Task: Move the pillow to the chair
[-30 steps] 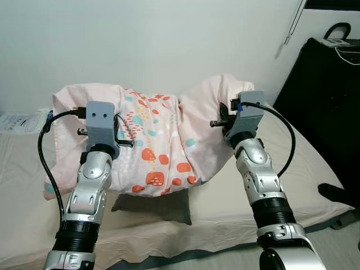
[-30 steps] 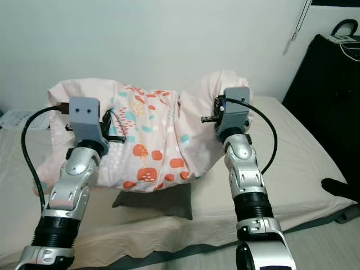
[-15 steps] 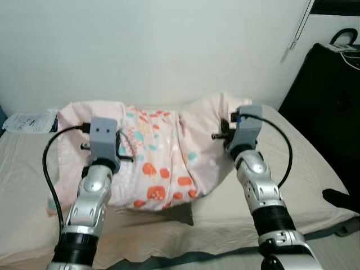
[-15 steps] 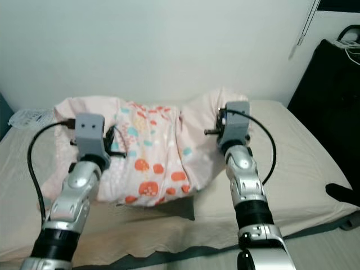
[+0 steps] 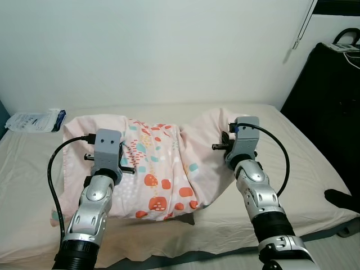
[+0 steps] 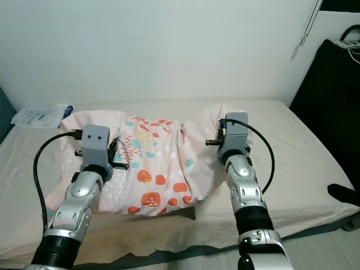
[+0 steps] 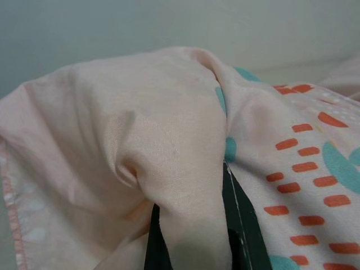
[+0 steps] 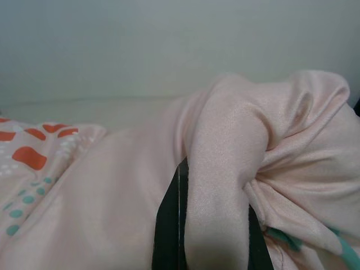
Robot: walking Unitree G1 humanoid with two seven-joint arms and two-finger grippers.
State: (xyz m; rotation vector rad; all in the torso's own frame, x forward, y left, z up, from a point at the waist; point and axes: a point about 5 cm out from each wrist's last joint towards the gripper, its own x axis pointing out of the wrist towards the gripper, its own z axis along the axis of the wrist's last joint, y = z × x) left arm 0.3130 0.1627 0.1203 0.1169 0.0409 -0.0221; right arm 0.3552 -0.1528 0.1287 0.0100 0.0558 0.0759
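A: Pillow [image 5: 160, 166] loc?
B: Held above bed [image 5: 292, 169] btw both arms, pink w/ orange & teal print.
A: Grippers?
B: Left gripper [image 7: 194, 225] pinching a fabric fold at one end; right gripper [image 8: 211, 225] clamped on bunched cloth at other end.

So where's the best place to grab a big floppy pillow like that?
By its two ends, one gripper coming in from each side, as here. The pillow is wide and limp, so one hold would likely let it sag. Its loose cover bunches into folds that the left gripper and right gripper can pinch.
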